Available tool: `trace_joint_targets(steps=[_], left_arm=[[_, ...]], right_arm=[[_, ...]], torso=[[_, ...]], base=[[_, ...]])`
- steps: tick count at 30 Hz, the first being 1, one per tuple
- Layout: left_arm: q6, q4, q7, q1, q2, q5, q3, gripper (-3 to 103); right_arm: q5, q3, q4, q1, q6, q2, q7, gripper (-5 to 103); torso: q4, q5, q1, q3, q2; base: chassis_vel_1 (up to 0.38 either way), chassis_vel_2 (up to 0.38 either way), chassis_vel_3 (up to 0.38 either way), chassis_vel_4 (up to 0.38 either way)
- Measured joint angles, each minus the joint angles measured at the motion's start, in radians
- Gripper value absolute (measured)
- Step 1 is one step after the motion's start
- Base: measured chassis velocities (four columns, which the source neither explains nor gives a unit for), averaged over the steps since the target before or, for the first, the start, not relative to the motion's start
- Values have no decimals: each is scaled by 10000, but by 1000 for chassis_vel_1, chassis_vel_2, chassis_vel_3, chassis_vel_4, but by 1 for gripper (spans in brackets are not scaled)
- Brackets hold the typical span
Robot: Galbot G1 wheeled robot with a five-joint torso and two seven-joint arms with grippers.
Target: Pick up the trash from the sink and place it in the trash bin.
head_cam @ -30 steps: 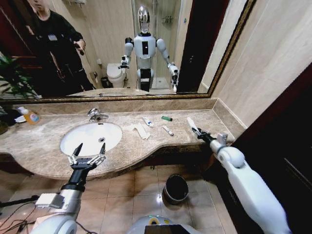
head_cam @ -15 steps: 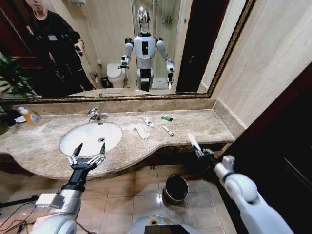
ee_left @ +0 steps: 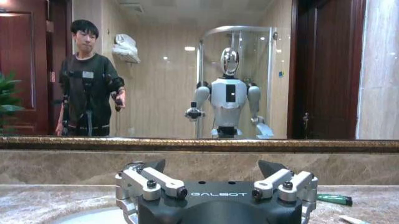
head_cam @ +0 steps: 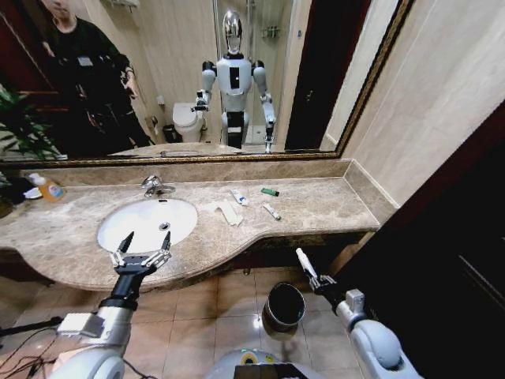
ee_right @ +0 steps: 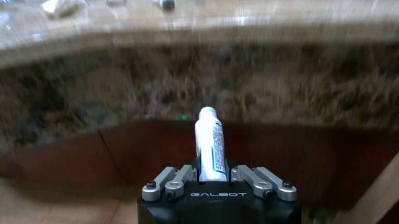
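Observation:
My right gripper [head_cam: 317,279] is shut on a white tube of trash [head_cam: 305,263], held below the counter's front edge, just above and right of the trash bin [head_cam: 280,322] on the floor. The right wrist view has the tube [ee_right: 210,142] upright between the shut fingers [ee_right: 212,175]. More trash lies on the marble right of the sink [head_cam: 134,221]: paper strips [head_cam: 227,212], two white tubes [head_cam: 239,197] [head_cam: 271,212] and a green piece [head_cam: 270,192]. My left gripper [head_cam: 142,254] hangs open over the counter's front rim by the sink, fingers spread [ee_left: 212,164].
A chrome tap [head_cam: 155,186] stands behind the basin and an orange-labelled soap bottle [head_cam: 49,188] sits at the far left of the counter. A mirror lines the back wall. A dark wooden panel [head_cam: 442,260] closes off the right side. Tiled floor surrounds the bin.
My right arm has dropped from counter height to below the counter edge and swung left toward the bin, carrying the white tube. The left arm has stayed put.

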Motion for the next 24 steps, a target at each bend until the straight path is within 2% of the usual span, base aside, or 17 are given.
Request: trace_joint_targets(steps=[12,24], left_arm=[[0,0,0,0,0,0,0,100],[0,0,0,0,0,0,0,100]], right_arm=[[-1324,-294,-3046,1040,661,592,-593,24],[-1872,-385,-5136,2015,881,1214,-899,24]], torso=[[0,-1,2,1,1],[0,0,2,1,1]], base=[[0,0,0,0],[0,0,0,0]])
